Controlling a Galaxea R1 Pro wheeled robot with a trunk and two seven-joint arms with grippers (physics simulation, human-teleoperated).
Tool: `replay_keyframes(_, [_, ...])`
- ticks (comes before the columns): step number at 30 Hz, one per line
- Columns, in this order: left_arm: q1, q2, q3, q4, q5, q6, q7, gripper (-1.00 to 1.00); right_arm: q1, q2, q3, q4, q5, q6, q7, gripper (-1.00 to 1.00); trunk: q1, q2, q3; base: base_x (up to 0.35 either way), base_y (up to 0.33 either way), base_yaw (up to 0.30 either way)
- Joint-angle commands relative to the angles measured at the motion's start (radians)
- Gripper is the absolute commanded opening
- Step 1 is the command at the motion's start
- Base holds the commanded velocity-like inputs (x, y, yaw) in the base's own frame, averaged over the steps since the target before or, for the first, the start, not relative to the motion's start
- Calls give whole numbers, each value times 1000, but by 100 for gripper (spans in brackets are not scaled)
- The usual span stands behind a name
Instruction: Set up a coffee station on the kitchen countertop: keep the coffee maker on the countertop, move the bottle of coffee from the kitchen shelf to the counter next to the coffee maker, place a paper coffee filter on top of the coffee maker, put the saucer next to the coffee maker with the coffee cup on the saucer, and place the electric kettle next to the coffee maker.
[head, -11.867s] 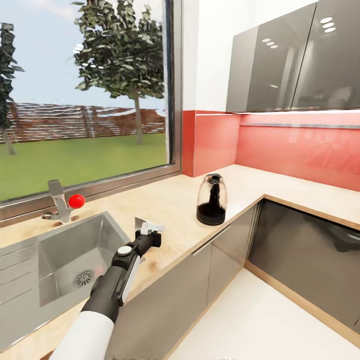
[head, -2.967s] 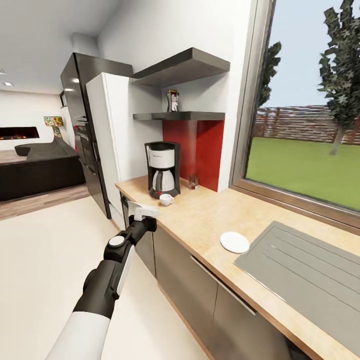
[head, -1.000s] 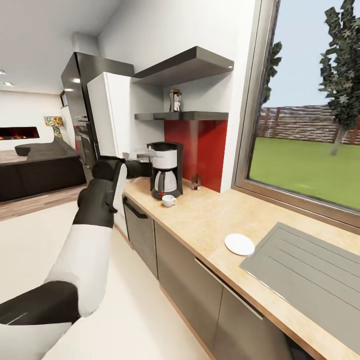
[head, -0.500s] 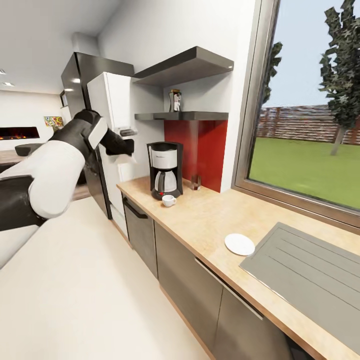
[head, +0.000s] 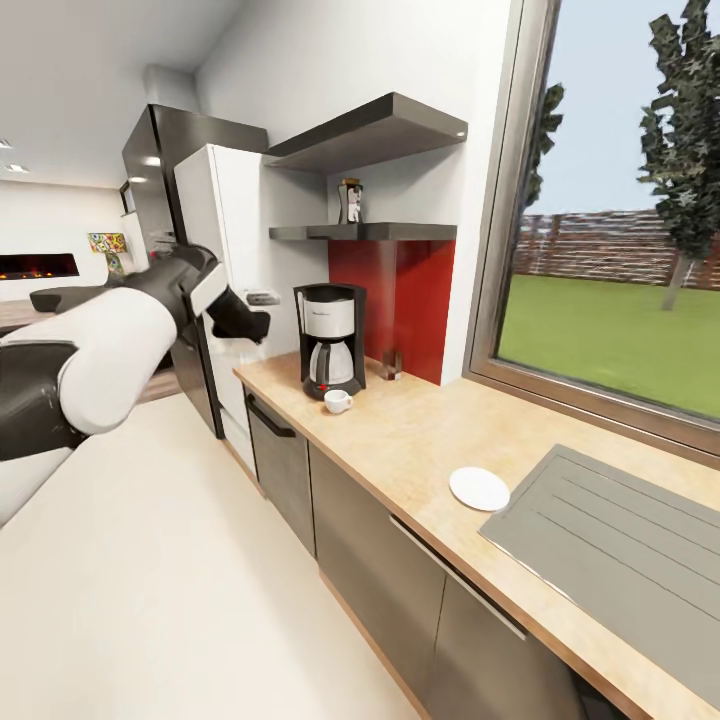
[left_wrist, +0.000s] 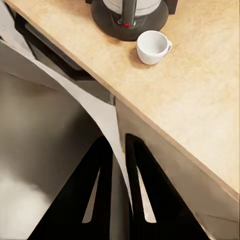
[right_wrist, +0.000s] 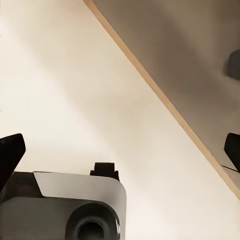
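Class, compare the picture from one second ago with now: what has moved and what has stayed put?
The left arm shifted only slightly, its gripper still pinching the filter. Cup, saucer and bottle are unmoved.

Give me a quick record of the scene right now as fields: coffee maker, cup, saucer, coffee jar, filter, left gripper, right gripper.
coffee maker: upright on the countertop, below the shelf
cup: on the countertop in front of the coffee maker, not on the saucer
saucer: bare, near the sink's drainboard
coffee jar: on the shelf
filter: pinched between the left gripper's fingers
left gripper: shut on the filter, raised left of the coffee maker
right gripper: open, over the floor
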Motion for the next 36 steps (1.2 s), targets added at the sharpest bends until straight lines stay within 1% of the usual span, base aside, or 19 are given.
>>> replay_keyframes(1, [-1,0,-19,3,-11,3,-8,-100,-1,1,5,1,1,-3,0,100,0,-1,-1,0,0,0])
replay_keyframes(2, [-1,-1,-50,8,-11,3,-8,-100,-1,7,13,1,1,-3,0,100,0,-1,-1,0,0,0])
replay_keyframes(3, [-1,-1,-62,10,-12,3,-8,-100,-1,9,22,1,1,-3,0,100,0,-1,-1,0,0,0])
replay_keyframes(4, [-1,-9,-90,13,-12,3,-9,-100,-1,15,76,2,1,-3,0,100,0,-1,-1,0,0,0])
replay_keyframes(5, [-1,-16,-98,12,-12,2,-8,-100,-1,16,100,3,1,-3,0,100,0,-1,-1,0,0,0])
replay_keyframes(6, [-1,-19,-101,10,-12,2,-8,-100,-1,17,108,3,1,-3,0,100,0,-1,-1,0,0,0])
replay_keyframes(9, [-1,-27,-106,8,-12,2,-8,-100,-1,18,125,3,1,-3,0,100,0,-1,-1,0,0,0])
replay_keyframes(12, [-1,-42,-113,5,-14,1,-8,-100,-1,19,141,4,1,-3,0,100,0,-1,-1,0,36,0])
replay_keyframes(18, [-1,-43,-113,4,-24,0,-8,-100,-1,19,142,4,1,-3,0,100,0,-1,-1,25,214,0])
replay_keyframes(32, [-1,-43,-113,4,-27,0,-8,-100,-1,19,142,4,1,-3,0,100,0,-1,-1,75,297,0])
replay_keyframes(36, [-1,-43,-113,4,-27,0,-8,-100,-1,19,142,4,1,-3,0,100,0,-1,-1,69,264,-74])
